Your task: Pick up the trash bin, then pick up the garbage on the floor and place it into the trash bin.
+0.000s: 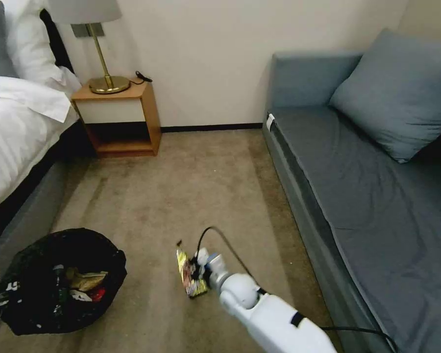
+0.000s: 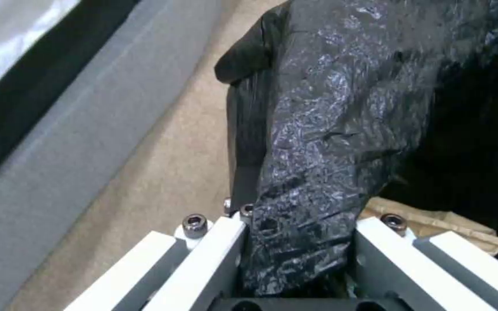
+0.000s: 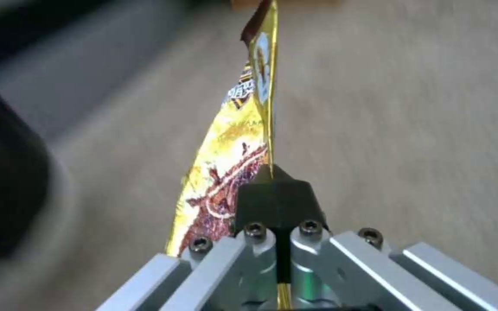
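The right gripper (image 3: pixel 275 190) is pinching the gold snack wrapper (image 3: pixel 226 172), fingers closed, above open carpet (image 1: pixel 191 186). The left gripper (image 2: pixel 295 242) is clamping the trash bin (image 1: pixel 63 282) rim between bed (image 1: pixel 19 127) and sofa (image 1: pixel 377 196)

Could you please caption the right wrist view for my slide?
Right gripper shut on the gold-brown snack wrapper above the carpet.

The bin (image 1: pixel 63 282), lined with a crinkled black bag, is seen near the bed side of the floor (image 1: pixel 181 186); a tan paper bag (image 1: pixel 85 280) and red litter are inside. The gold-brown wrapper (image 1: pixel 187 274) is held edge-on, just above mid-floor.
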